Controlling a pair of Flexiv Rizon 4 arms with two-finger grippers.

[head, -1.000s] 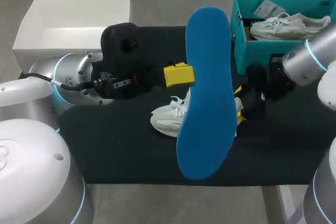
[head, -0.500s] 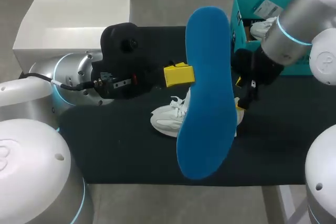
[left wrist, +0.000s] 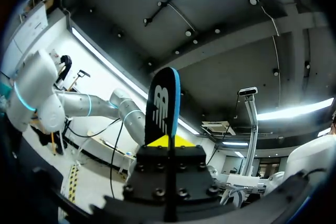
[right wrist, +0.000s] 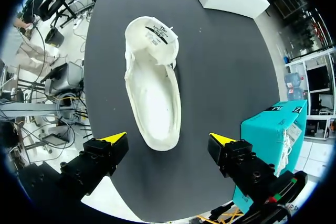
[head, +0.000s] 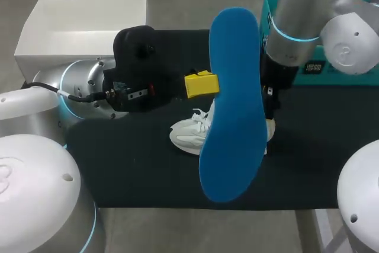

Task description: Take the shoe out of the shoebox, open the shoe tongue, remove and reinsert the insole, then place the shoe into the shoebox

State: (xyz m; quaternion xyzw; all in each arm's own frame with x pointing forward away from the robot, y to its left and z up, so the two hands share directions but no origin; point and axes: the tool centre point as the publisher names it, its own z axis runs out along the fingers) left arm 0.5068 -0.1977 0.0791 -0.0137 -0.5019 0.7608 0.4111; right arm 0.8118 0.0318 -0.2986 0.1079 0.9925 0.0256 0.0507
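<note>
My left gripper (head: 201, 84) is shut on the blue insole (head: 234, 105) and holds it high above the table. In the left wrist view the insole (left wrist: 164, 106) stands edge-on between the yellow tips of that gripper (left wrist: 169, 141). The white shoe (head: 188, 131) lies on the black mat, mostly hidden behind the insole. In the right wrist view the shoe (right wrist: 152, 93) lies sole down with its opening upward. My right gripper (right wrist: 168, 140) hangs open above its heel end, clear of it. In the head view the right gripper shows just right of the insole.
The teal shoebox (head: 269, 22) stands at the back right, partly behind my right arm, and beside the right gripper as the shoebox (right wrist: 268, 135). A white box lid (head: 83, 28) sits at the back left. The black mat (head: 136, 170) covers the middle of the table.
My right arm has swung in from the right side, near the shoebox, to a place above the shoe. The left arm and the insole have not moved.
</note>
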